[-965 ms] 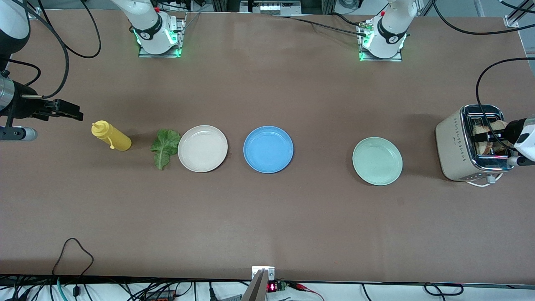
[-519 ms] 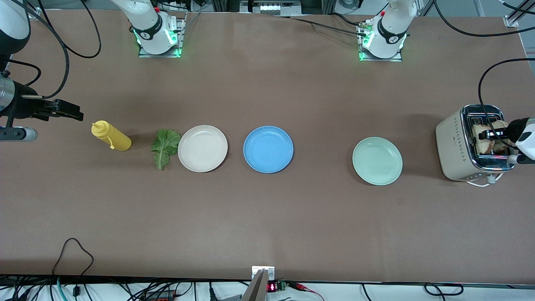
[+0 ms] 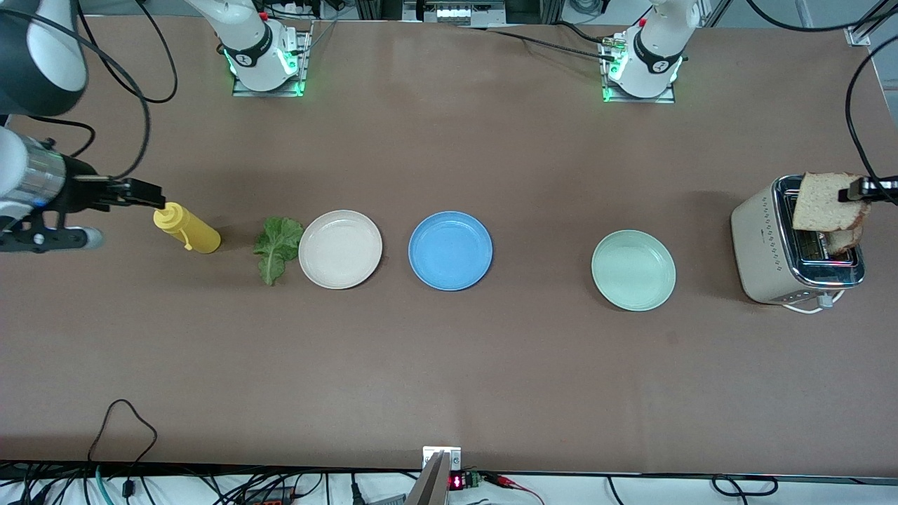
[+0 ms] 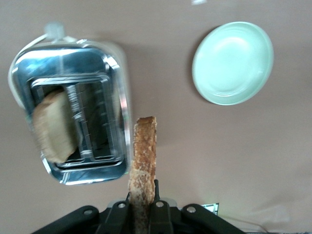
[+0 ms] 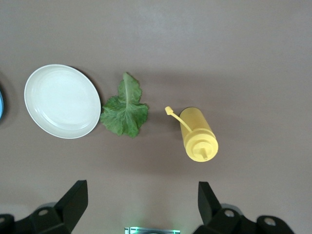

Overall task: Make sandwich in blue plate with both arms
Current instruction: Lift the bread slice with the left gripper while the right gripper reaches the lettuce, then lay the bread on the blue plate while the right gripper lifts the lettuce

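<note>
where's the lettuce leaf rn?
In the front view the lettuce leaf lies flat on the table toward the right arm's end, between the yellow squeeze bottle and the cream-white plate, next to the plate's rim.

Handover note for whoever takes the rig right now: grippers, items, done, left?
Left gripper: shut on a bread slice, held above the toaster.
Right gripper: open, over the yellow squeeze bottle.
Second slice sits in the toaster. Lettuce leaf lies beside the cream plate.
Blue plate has nothing on it.
Left: both slices and lettuce onto it.
</note>
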You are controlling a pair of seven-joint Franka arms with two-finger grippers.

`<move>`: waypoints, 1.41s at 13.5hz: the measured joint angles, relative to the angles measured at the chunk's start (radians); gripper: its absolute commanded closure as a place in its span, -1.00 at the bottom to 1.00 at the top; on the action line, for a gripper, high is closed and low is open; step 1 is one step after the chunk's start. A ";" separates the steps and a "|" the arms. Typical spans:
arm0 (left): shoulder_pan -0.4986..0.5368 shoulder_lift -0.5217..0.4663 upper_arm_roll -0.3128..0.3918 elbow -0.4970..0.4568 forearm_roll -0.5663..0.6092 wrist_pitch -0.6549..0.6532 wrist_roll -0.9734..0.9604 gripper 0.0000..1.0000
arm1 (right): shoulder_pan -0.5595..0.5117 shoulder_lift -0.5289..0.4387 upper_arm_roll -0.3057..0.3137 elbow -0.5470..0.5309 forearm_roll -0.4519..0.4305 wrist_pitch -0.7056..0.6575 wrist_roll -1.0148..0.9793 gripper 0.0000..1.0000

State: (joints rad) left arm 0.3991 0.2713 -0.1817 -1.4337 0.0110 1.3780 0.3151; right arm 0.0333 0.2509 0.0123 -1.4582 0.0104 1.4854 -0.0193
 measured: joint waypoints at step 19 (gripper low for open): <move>-0.356 0.422 -0.471 -0.147 -0.339 0.859 -0.681 0.99 | 0.124 0.160 -0.003 -0.678 -0.020 1.005 0.223 -1.00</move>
State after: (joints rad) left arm 0.0432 0.6929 -0.6527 -1.5803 -0.3280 2.2375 -0.3655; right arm 0.1571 0.4107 0.0089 -2.1360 -0.0096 2.4902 0.2033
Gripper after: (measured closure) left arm 0.903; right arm 0.000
